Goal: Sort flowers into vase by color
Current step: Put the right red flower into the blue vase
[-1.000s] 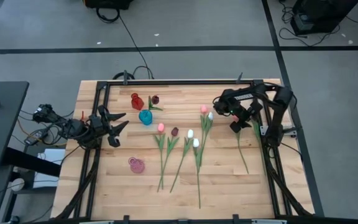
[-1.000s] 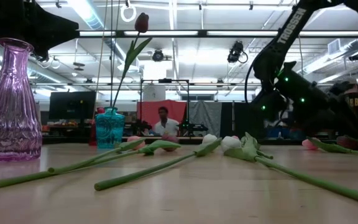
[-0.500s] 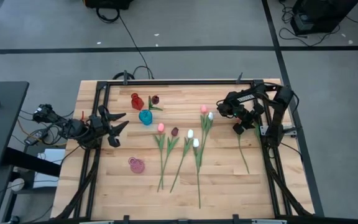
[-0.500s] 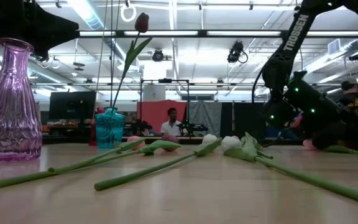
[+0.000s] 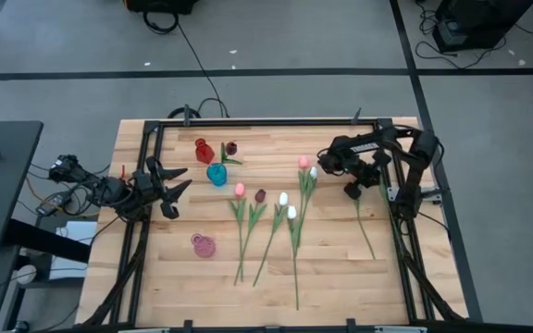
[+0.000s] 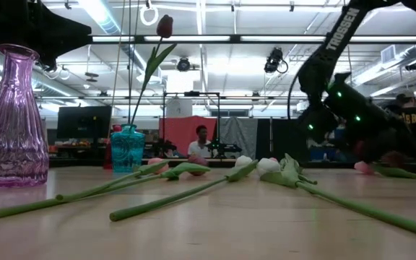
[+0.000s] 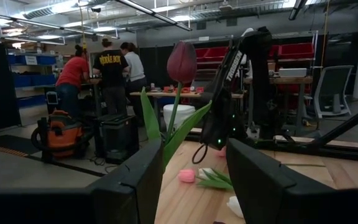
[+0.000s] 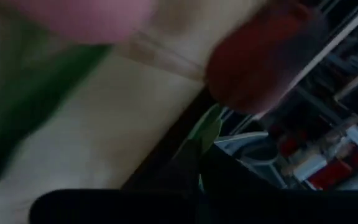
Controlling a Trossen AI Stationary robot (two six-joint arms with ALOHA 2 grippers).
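Several flowers lie on the table's middle: pink (image 5: 240, 190), maroon (image 5: 260, 195) and white (image 5: 283, 198) heads on long green stems. One maroon flower (image 5: 231, 148) stands in the blue vase (image 5: 216, 174), beside a red vase (image 5: 203, 150). A pink vase (image 5: 203, 244) stands nearer. My right gripper (image 5: 350, 191) is shut at the head end of a flower at the table's right, whose stem (image 5: 365, 231) runs toward the near edge. Its head is hidden in the high view. My left gripper (image 5: 176, 185) waits open at the left edge. My right gripper pinches a green leaf or stem (image 8: 202, 134) of the right-hand flower between its fingers, close under a maroon bud (image 8: 263, 59). The fingers slant down from the far side. The flower's lower stem (image 5: 368, 242) lies on the table.
A black frame (image 5: 248, 122) runs round the wooden table top. A pink bud (image 6: 363, 167) lies close beside the right gripper. Bare wood is free at the near left and near right. People stand in the room beyond the table.
My right gripper has swung a little toward the table's right edge and come back, staying low over the head end of the right-hand flower. The left arm and the other flowers have kept still.
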